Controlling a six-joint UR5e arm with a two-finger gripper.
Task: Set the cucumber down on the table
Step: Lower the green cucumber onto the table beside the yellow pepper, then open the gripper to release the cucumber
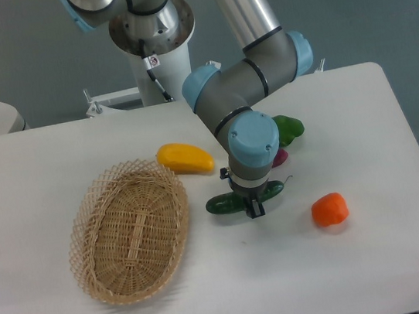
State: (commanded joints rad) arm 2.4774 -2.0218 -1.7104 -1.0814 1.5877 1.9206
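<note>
The cucumber (224, 203) is lengthwise over the white bench (31, 166), just right of the wicker basket (130, 230) and at about five o'clock from the yellow fruit (185, 159). It is outside the basket and is at or very near the bench surface. The claw (252, 204) points straight down over the cucumber's middle, its fingers on either side of it, and the arm's blue wrist hides most of the contact. Whether the fingers are clamped on the cucumber or already slack around it, I cannot tell.

As a judgement, the task is close to finished: the cucumber is at or very near bench level, over a bare patch, well apart from the orange fruit (329, 209) at about four o'clock from it. What seems left is for the claw to let go, if it has not, and for the arm to lift clear without dragging the cucumber along.

Behind the wrist, at about one o'clock from the cucumber, a brighter green vegetable (290, 128) and a small pink-red thing (279, 156) peep out; they are near the arm but apart from the cucumber.
</note>
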